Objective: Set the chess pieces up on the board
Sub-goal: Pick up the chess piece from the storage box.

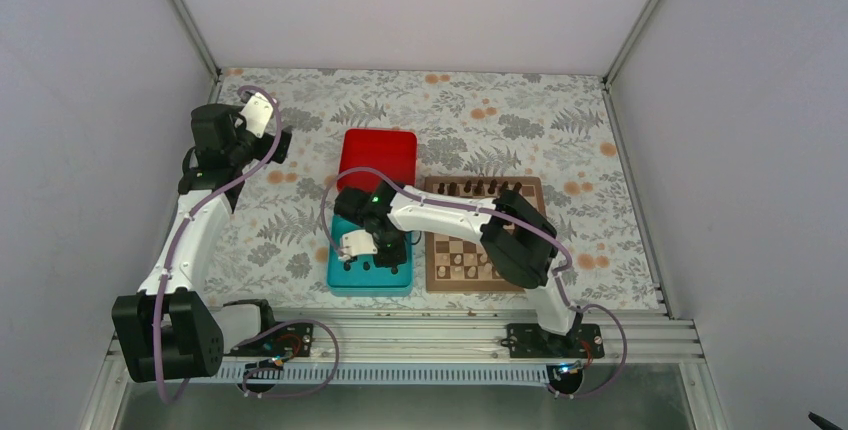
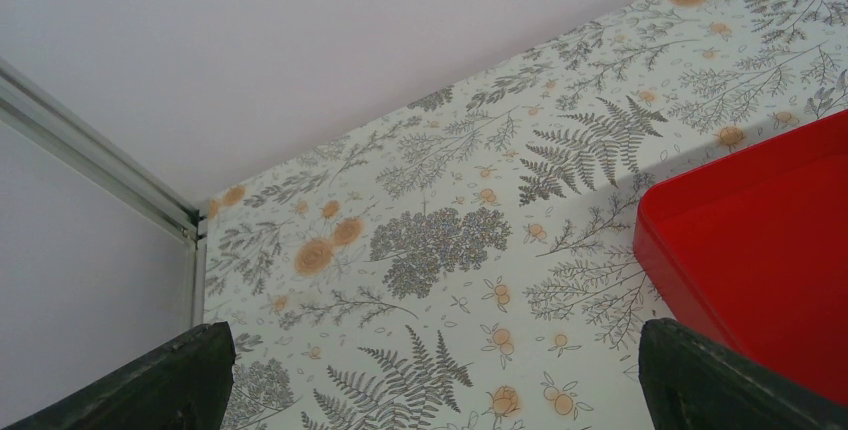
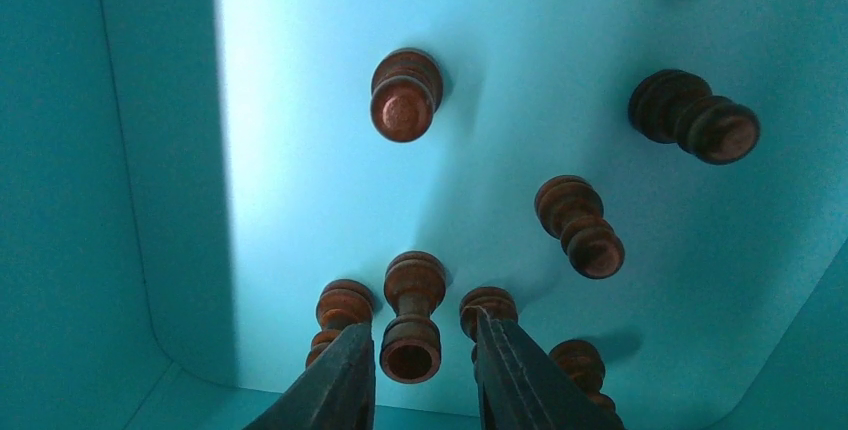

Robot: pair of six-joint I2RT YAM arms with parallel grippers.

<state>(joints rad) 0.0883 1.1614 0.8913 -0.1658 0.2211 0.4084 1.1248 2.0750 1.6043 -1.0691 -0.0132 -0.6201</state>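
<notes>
My right gripper (image 3: 418, 335) hangs low inside the teal tray (image 3: 100, 200). Its fingers are set narrow to either side of one of the dark chess pieces (image 3: 410, 325), which stands upright. A sliver of gap shows on the right, so nothing is clamped yet. I take this as the pick: close, lift straight up, then carry it right to the board (image 1: 470, 287).

It is crowded here. One neighbour stands just outside each finger at the bottom of the frame, and closing may nudge them. More stand loose toward the upper right. The tray wall runs down the left.

In the top view, dark pieces stand along the board's far row.

My left gripper (image 2: 435, 335) is spread wide and holds nothing, near the red box (image 2: 760, 240).
</notes>
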